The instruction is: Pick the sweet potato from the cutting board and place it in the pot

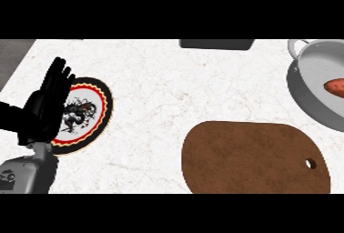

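- We see the sweet potato [335,87] lying inside the pot [306,98], right of the bare cutting board [254,159].
- Our left hand [50,98] rests with fingers straight, holding nothing, over a plate [101,111] on the bench [174,86].

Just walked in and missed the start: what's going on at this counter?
Nothing is being handled at this moment. The sweet potato lies inside the pot at the right edge, and the brown cutting board has nothing on it. The left hand rests open, fingers up, at the left, partly covering a patterned plate. The right hand is not in view.
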